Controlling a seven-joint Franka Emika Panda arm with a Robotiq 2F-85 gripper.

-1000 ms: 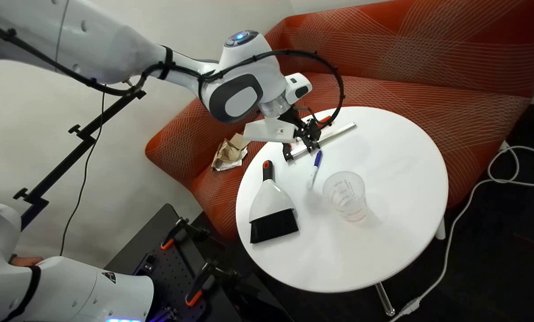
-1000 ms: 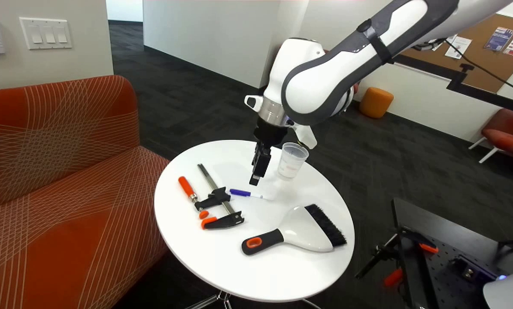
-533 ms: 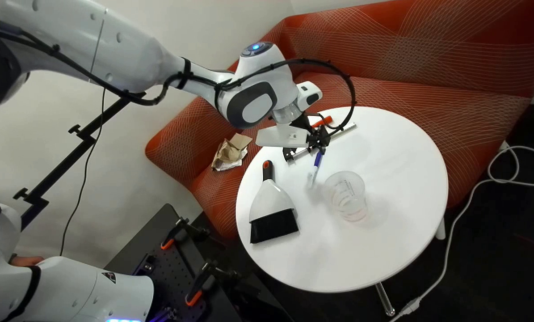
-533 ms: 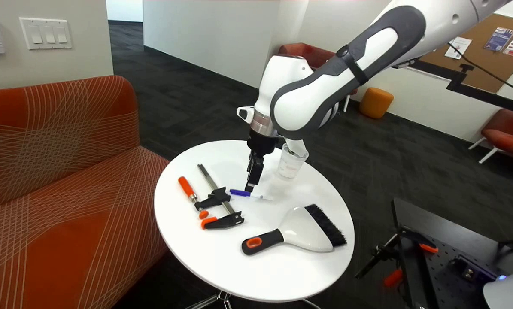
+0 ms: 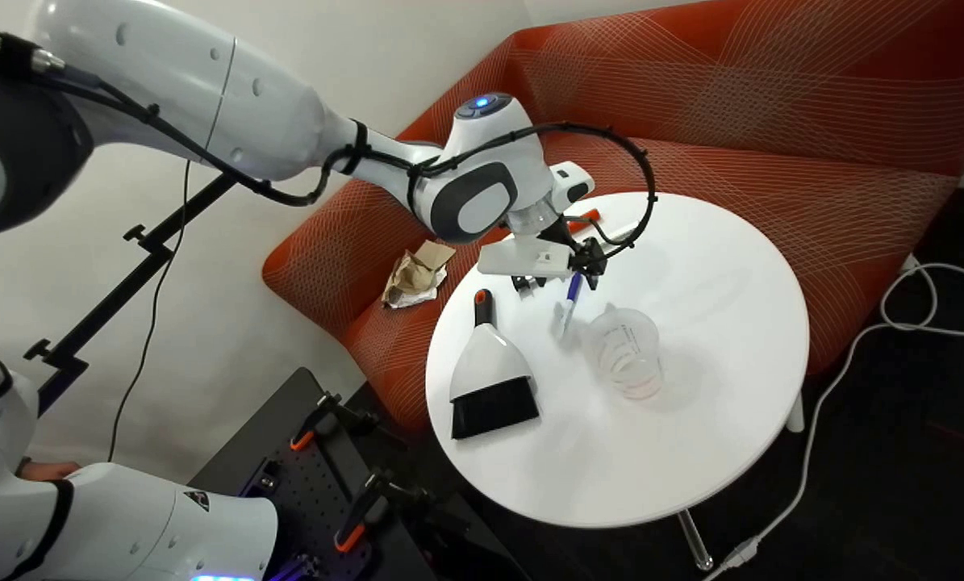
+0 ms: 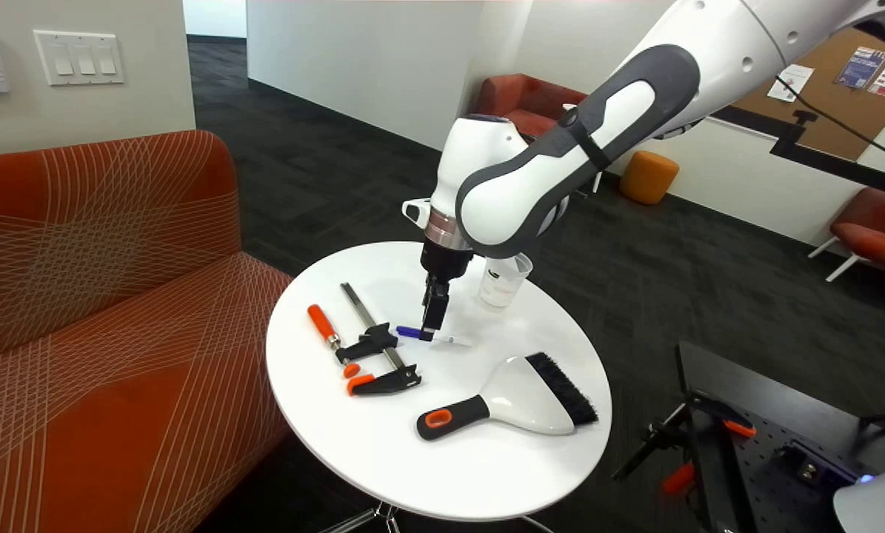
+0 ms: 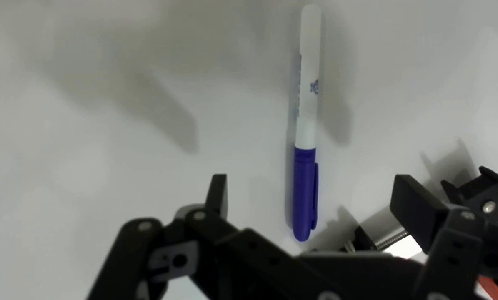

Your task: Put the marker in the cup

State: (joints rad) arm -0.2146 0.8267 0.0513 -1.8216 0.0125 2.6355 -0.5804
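1. Sofa point(image 6: 101, 318), orange-red with pale lines, filled the lower left of the frame in an exterior view.
2. Bar clamp point(image 6: 380, 337), orange-handled, lay left of centre on the round white table point(image 6: 383, 470).
3. Marker point(image 6: 409, 332) lay flat on it near mid-frame, its purple cap just beside the clamp and its white barrel pointing rightward.
4. Gripper point(image 7: 311, 183) pointed down over the cap end. The wrist view showed its fingers spread wide with nothing held, one to either side of the cap; whether their tips reached down to table height could not be told. The step in hand looked like lining up the grasp. The next move probably called for a short descent, if a gap remained, then squeezing straight in on the cap, with care for the clamp near the finger at lower right of the wrist view.
5. Cup point(image 6: 503, 285), clear and upright, stood right of the gripper, towards the upper middle of the frame, with no marker in it. After a firm hold, a lift above the rim and probably a tilt seemed called for.
6. Hand brush point(image 6: 512, 396) lay lower right of centre, well apart.
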